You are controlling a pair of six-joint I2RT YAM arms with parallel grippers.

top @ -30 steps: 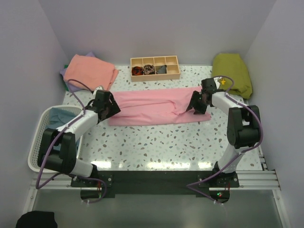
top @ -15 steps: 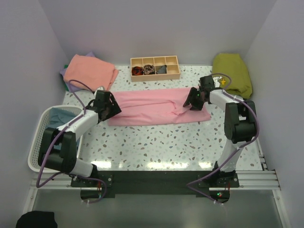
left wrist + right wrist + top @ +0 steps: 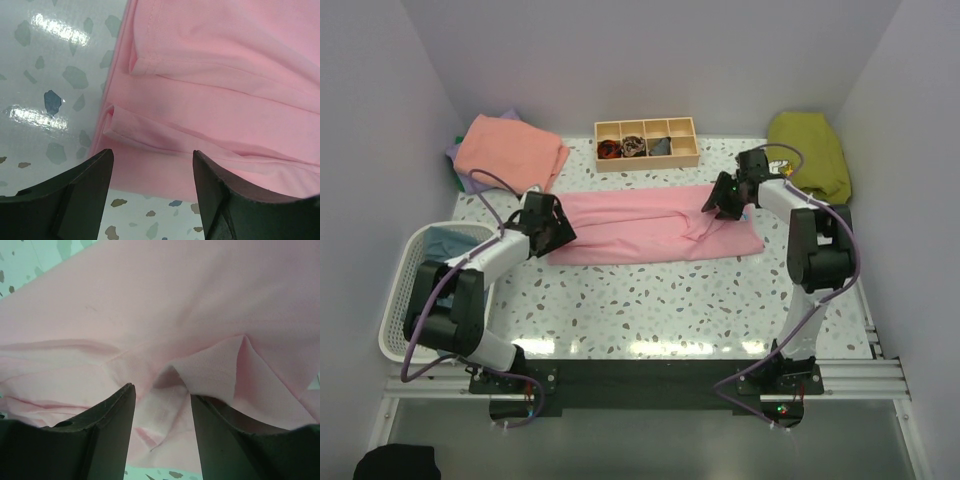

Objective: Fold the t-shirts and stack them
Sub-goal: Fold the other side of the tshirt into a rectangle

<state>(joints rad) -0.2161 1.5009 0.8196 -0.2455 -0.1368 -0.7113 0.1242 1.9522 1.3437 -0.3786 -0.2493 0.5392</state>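
Note:
A pink t-shirt lies folded into a long band across the middle of the table. My left gripper is open and empty at the band's left end; the left wrist view shows its hems just beyond my fingertips. My right gripper is open over the rumpled right end, its jaws standing either side of a raised fold. A salmon-coral t-shirt lies folded at the back left on a lavender one. A teal-blue one is in the basket.
A white basket stands at the left edge. A compartmented wooden tray with small dark items sits at the back centre. An olive-green cloth lies at the back right. Walls close in on three sides.
My right gripper has moved up and left along the pink shirt's right end, toward its far edge. My left gripper has barely moved.

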